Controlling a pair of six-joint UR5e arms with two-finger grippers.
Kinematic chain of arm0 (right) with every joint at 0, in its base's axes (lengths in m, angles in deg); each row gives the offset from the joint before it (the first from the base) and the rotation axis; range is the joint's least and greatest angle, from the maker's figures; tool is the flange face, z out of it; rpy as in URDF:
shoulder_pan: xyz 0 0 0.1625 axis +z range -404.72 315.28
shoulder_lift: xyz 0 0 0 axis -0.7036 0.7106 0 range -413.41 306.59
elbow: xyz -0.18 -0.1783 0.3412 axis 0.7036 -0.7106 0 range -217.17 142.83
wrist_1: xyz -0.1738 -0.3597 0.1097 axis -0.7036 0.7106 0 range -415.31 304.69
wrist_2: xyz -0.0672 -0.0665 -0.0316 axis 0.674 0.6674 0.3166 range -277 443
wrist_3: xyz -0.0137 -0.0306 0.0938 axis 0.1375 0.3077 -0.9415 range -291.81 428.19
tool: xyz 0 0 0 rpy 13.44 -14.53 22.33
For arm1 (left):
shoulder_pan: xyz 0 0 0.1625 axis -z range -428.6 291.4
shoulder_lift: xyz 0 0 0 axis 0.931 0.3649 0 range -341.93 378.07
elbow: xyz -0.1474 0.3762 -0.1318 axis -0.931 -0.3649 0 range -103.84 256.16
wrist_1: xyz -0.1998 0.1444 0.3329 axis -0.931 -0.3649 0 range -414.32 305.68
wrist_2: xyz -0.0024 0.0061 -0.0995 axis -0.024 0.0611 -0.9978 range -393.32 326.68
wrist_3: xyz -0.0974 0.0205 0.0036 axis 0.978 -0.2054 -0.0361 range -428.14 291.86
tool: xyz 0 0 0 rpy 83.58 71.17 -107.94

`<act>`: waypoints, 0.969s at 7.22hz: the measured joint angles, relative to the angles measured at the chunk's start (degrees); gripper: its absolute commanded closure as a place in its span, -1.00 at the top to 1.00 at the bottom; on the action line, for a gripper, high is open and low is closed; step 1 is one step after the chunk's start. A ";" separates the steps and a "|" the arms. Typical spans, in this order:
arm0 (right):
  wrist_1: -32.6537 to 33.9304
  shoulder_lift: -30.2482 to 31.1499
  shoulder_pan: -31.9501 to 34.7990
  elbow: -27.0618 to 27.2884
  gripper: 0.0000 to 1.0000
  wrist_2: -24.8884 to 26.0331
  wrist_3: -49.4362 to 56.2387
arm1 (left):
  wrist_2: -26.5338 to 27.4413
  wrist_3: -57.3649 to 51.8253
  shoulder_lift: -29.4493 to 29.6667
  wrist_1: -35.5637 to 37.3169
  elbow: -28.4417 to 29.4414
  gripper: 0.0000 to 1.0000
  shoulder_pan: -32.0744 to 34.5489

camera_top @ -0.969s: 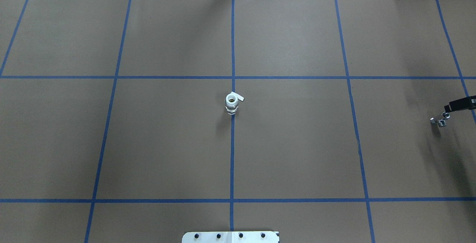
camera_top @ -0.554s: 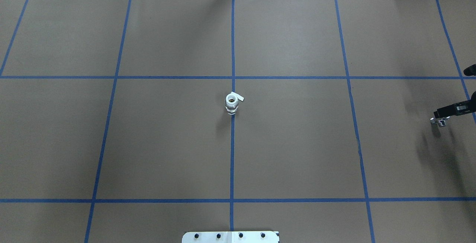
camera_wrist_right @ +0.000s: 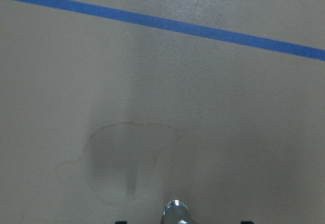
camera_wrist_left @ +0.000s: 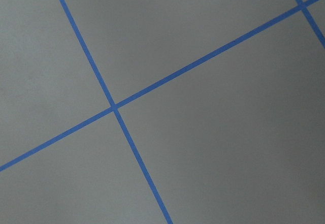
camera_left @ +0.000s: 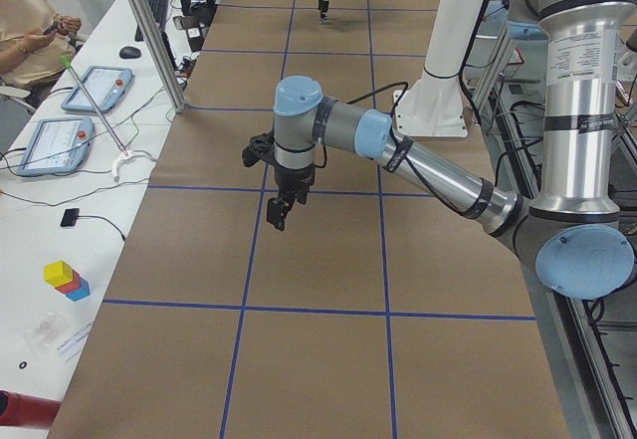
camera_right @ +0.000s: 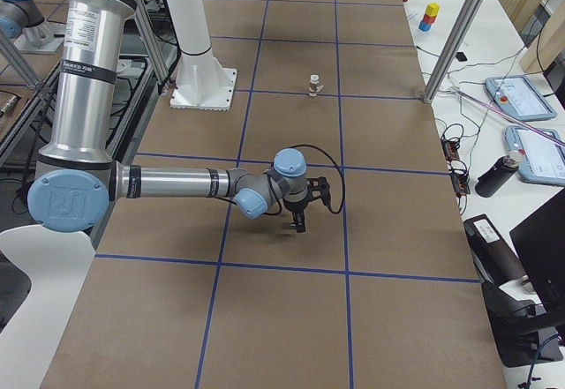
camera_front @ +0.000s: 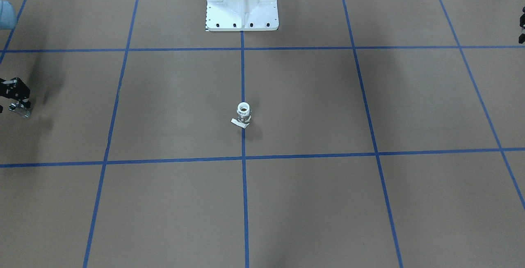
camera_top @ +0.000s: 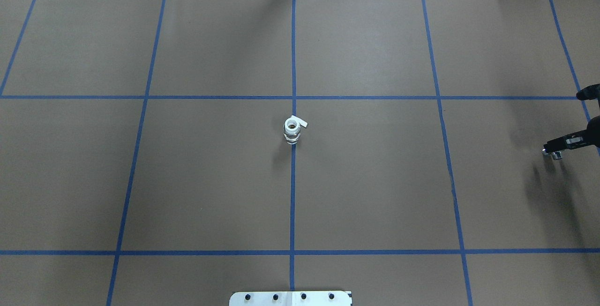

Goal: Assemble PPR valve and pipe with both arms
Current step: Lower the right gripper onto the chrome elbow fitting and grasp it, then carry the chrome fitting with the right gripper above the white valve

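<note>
The white valve (camera_top: 292, 131) with its short pipe stub stands upright on the centre tape line, its handle pointing sideways. It also shows in the front view (camera_front: 243, 114) and the right exterior view (camera_right: 313, 83). No gripper is near it. My right gripper (camera_top: 551, 153) hangs low over the table's far right, also seen in the front view (camera_front: 19, 111). Its black fingers are closing around a small metal part on the table. My left gripper (camera_left: 281, 212) hovers over the table's far left, and only a sliver of it shows in the front view (camera_front: 522, 30). It is open.
The white bolted pedestal (camera_front: 242, 3) stands at the robot's side of the brown table, which is marked with blue tape lines (camera_top: 293, 193). The wrist views show only paper, tape and a small metal part. Tablets and cables lie on side benches (camera_left: 90, 110).
The right wrist has rotated and its black body has dropped lower and moved left, while the metal part on the table stayed at almost the same spot. The valve has not moved.
</note>
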 measured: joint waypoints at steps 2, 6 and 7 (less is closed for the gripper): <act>0.00 -0.07 -0.17 -0.43 -0.99 -0.01 0.00 | 0.00 0.00 -0.05 0.00 0.12 1.00 0.00; 0.02 -0.15 -0.10 0.47 -1.00 -0.42 0.06 | 0.00 0.00 -0.09 0.00 0.35 1.00 0.00; 0.25 -0.32 -0.04 1.74 -1.00 -0.68 -0.09 | 0.00 0.00 -0.20 0.00 0.75 1.00 0.00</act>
